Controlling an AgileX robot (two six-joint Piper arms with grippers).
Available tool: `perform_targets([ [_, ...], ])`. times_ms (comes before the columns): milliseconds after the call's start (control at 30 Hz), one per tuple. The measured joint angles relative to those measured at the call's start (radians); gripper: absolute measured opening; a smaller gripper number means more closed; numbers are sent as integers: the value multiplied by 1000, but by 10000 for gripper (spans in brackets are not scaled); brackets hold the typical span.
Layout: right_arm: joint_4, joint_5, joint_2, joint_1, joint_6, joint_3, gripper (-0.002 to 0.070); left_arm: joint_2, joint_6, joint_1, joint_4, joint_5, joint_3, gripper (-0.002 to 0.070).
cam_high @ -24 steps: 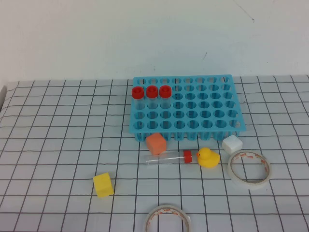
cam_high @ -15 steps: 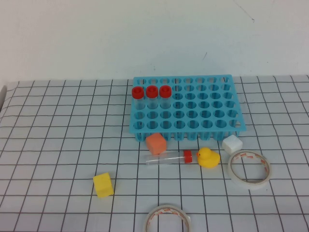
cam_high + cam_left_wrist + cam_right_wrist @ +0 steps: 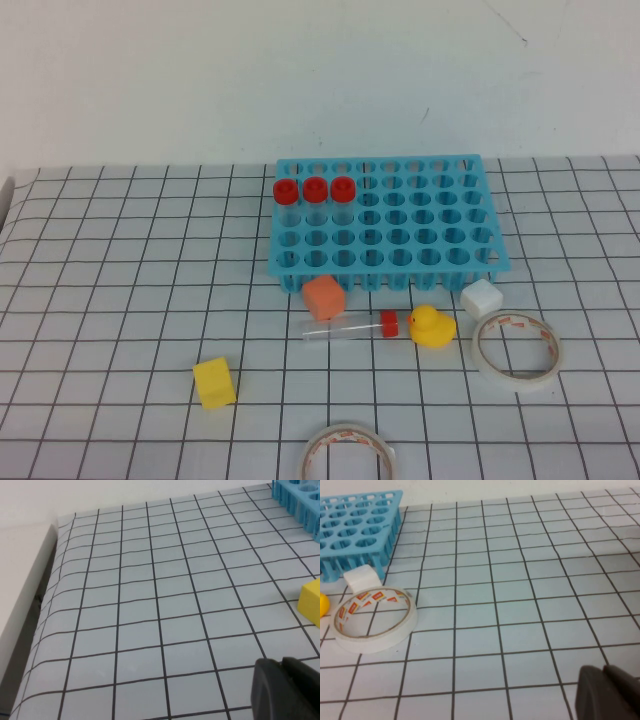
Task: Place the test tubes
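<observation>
A blue test tube rack (image 3: 388, 222) stands at the back middle of the gridded table, with three red-capped tubes (image 3: 315, 192) upright in its back-left holes. One more clear tube with a red cap (image 3: 352, 327) lies flat in front of the rack, between an orange cube (image 3: 323, 297) and a yellow duck (image 3: 431, 326). Neither arm shows in the high view. My left gripper (image 3: 281, 666) is shut and empty, low over the bare grid at the table's left. My right gripper (image 3: 604, 672) is shut and empty over the grid to the right of the rack (image 3: 357, 530).
A yellow cube (image 3: 214, 383) (image 3: 311, 602) lies front left. A white cube (image 3: 481, 297) and a tape roll (image 3: 515, 349) (image 3: 372, 619) sit right of the duck. A second tape roll (image 3: 347, 452) lies at the front edge. The table's left edge (image 3: 30, 600) is near the left gripper.
</observation>
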Motion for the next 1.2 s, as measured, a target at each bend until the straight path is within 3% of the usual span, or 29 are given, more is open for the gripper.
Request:
perform_targets([
  [367,15,0,0,0,0,0,-1,0,-15,1,-24,-5,0,-1],
  [533,254,-2,0,0,0,0,-1,0,-231,1,-474,-58,2,-1],
  [600,496,-2,0,0,0,4,-1,0,-265,2,-631,-129,2,-2],
  [733,806,-8,0,0,0,8,-1,0,-294,2,-707,-196,2,-2],
  [833,897,-18,0,0,-2,8,-1,0,-290,2,-759,-234,2,-2],
  [967,902,-31,0,0,-37,8,-1,5,-173,2,-749,-117,-43,-1],
  [1200,882,-45,0,0,-135,8,-1,294,260,2,-596,314,-401,-1],
])
